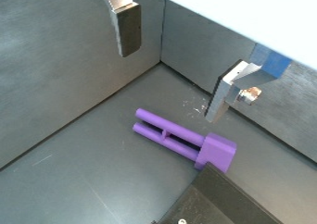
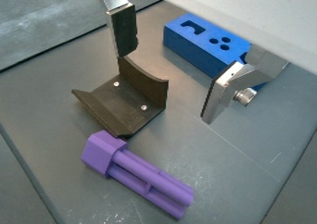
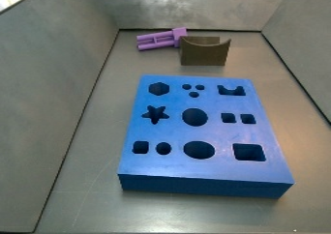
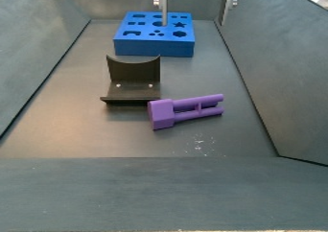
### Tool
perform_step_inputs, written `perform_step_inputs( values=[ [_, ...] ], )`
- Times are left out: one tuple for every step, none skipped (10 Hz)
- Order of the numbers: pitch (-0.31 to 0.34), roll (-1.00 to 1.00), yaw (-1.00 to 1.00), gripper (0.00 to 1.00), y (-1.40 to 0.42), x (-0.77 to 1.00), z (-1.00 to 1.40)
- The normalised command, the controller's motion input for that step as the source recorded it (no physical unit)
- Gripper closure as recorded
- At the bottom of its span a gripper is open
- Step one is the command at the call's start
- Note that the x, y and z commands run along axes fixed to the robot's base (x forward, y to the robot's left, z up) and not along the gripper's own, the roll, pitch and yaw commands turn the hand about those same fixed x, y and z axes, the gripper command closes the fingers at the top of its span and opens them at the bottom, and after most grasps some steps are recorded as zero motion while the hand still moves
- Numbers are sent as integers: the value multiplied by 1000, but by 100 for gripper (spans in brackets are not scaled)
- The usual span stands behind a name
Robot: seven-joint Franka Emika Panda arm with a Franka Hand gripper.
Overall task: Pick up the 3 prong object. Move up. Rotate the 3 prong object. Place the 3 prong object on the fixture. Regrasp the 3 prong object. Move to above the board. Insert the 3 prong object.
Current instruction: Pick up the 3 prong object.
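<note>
Light was soft and even, falling from above onto the grey floor (image 4: 77,130), which showed dull sheen in both side views. Shadows were faint. The open pincer (image 2: 168,66), hanging above the floor, looked slightly soft in both wrist views; the side views stayed sharp.

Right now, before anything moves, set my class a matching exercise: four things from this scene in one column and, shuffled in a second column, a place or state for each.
Column A
1. 3 prong object
2. fixture
3. board
4. end effector

Column B
a. blue slab with dark cut-out holes
b. open, in the air above the floor, holding nothing
c. lying flat on the floor beside the dark block
d. dark block with a curved notch, standing between the purple piece and the blue slab in a side view

Pairs: 1-c, 2-d, 3-a, 4-b
</note>
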Motion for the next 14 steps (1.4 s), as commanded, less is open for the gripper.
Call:
perform_step_inputs(
  values=[
    [-20,0,-820,0,166,94,-260],
    [-20,0,-940,0,71,157,-257],
    [-14,0,-949,0,69,149,-269],
    [-14,0,-946,0,69,154,-289],
    [-11,0,-880,0,126,214,-320],
    [0,0,-837,0,166,186,-366],
    [0,0,-900,0,114,217,-351],
    [0,0,-906,0,109,209,-360],
    [0,0,-920,0,103,191,-363],
    [0,0,-917,0,106,189,-363],
    [0,0,-929,0,100,166,-380],
    [13,3,-883,0,146,111,-494],
    [34,9,-877,0,154,86,-506],
    [61,20,-880,0,154,43,-526]
  ],
)
